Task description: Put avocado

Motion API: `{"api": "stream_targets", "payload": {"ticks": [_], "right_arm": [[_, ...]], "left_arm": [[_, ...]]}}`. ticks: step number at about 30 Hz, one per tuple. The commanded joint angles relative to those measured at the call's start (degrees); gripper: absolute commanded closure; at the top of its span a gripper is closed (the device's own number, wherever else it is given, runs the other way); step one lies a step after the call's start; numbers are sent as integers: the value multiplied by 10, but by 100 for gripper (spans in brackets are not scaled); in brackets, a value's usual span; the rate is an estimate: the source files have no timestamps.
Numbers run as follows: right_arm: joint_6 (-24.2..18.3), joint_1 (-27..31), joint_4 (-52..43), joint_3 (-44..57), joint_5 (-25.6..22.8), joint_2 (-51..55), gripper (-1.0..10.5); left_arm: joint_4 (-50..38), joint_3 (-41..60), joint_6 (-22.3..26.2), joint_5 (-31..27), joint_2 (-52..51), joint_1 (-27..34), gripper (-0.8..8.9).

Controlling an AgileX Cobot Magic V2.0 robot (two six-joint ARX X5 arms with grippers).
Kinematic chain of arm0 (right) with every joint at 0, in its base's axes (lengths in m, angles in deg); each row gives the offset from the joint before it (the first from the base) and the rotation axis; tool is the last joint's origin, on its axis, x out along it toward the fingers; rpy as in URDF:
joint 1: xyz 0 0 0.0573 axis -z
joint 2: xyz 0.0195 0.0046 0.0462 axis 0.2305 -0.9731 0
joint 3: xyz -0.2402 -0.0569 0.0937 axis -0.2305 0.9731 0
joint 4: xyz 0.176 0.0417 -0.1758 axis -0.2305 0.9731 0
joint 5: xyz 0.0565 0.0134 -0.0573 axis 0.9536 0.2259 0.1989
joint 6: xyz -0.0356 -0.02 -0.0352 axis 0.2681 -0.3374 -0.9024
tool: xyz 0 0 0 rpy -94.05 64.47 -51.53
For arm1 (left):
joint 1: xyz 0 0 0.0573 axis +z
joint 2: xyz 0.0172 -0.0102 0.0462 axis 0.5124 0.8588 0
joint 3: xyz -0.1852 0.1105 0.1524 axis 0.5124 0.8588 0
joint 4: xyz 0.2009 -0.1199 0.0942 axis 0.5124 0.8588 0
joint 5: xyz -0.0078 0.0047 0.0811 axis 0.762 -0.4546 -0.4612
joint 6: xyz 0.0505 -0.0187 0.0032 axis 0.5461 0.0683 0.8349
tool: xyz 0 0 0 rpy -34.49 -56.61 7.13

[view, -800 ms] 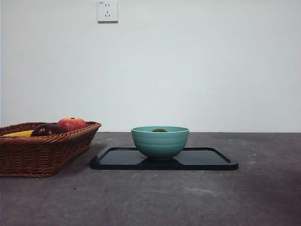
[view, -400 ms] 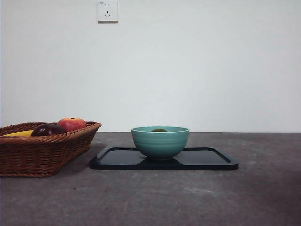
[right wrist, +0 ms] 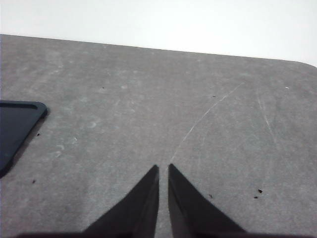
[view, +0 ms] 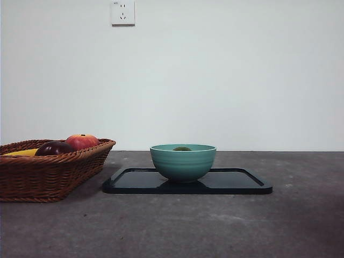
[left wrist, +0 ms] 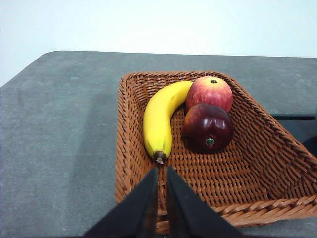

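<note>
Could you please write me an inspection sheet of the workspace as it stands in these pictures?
Surface: grey table, scuffed, with small dark specks in the right wrist view.
Job's things: avocado lies in the teal bowl, only its top showing over the rim; the bowl stands on the black tray.
Clutter: wicker basket beside the tray, holding a banana, a red apple and a dark purple fruit.
Grippers: left gripper shut, empty, above the basket's near edge; right gripper shut, empty, over bare table beside the tray.
Cables: nothing seen.
Surroundings: white wall with a socket.
</note>
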Motion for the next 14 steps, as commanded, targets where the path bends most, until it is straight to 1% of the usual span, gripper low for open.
{"api": "stream_targets", "payload": {"ticks": [1, 14], "right_arm": [[-3, 1, -5, 3, 0, 2, 919], [-3, 1, -5, 3, 0, 2, 919]], "left_arm": [[5, 12, 6, -1, -1, 0, 787], [5, 12, 6, -1, -1, -4, 787]]}}
